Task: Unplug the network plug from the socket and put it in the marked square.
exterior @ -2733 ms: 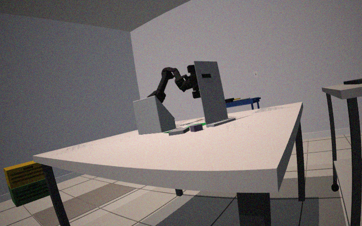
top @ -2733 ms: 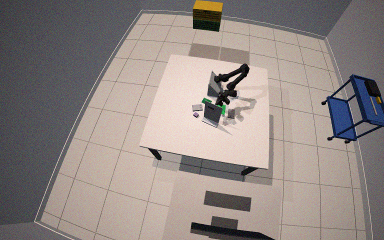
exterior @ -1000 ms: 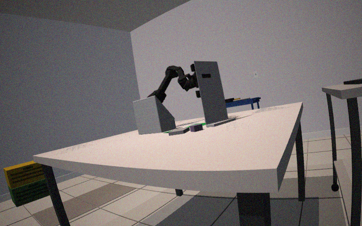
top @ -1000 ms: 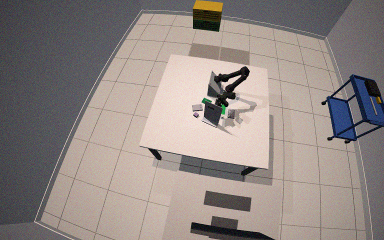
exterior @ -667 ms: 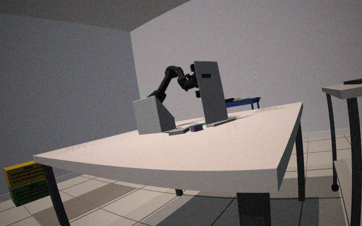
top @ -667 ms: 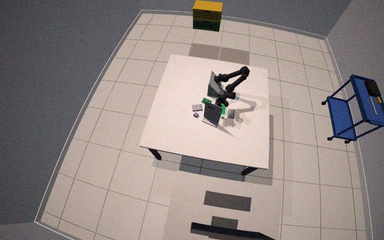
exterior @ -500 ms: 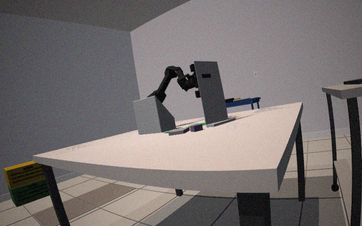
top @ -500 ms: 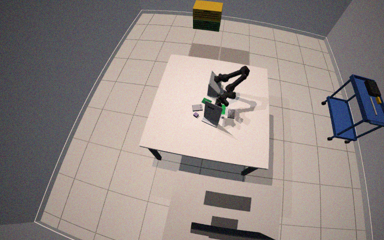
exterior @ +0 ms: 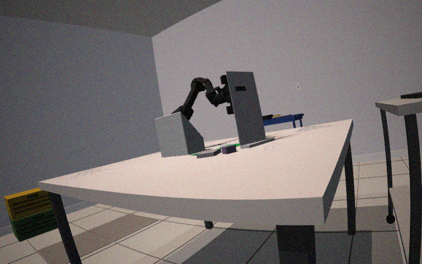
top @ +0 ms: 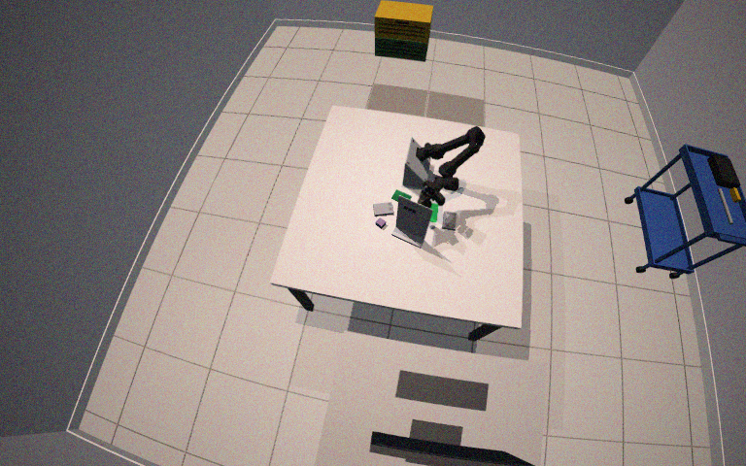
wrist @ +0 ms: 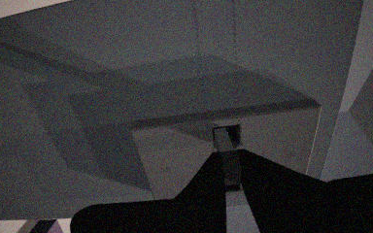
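The upright grey panel stands on the table. In the wrist view a lighter socket block sits on it, with the square socket opening partly dark. My gripper is in front of the opening, shut on the plug, a narrow dark piece between the fingertips. The plug sits back toward me; whether its tip is clear of the socket cannot be told. The tab is not distinct. The top and exterior views hide the fingertips behind the panel. Parts of the green square marking show on the table.
A grey wedge-shaped block stands near the arm's base. A flat pale box and a purple cube lie left of the panel in the top view; another grey box lies right of it.
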`<action>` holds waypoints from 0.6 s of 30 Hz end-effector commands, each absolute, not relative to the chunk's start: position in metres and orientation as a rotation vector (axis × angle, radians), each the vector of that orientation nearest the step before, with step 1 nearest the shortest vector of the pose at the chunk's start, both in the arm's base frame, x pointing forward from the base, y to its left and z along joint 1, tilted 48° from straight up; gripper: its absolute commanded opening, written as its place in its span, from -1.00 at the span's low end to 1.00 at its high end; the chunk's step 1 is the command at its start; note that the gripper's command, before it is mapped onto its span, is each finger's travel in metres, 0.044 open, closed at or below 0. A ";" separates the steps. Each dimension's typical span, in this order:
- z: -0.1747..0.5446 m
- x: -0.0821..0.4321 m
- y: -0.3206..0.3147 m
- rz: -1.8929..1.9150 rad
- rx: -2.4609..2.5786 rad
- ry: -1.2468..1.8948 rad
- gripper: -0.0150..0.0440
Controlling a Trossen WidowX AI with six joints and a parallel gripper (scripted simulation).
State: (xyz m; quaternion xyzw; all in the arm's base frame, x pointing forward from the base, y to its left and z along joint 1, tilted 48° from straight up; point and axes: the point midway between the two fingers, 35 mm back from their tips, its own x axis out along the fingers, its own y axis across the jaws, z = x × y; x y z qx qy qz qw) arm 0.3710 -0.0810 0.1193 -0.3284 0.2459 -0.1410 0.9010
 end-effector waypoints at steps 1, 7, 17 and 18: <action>0.119 0.368 -0.079 -0.288 -0.682 0.511 -0.49; 0.120 0.366 -0.078 -0.288 -0.682 0.511 -0.49; 0.121 0.362 -0.076 -0.288 -0.682 0.511 -0.49; 0.122 0.361 -0.076 -0.288 -0.682 0.511 -0.49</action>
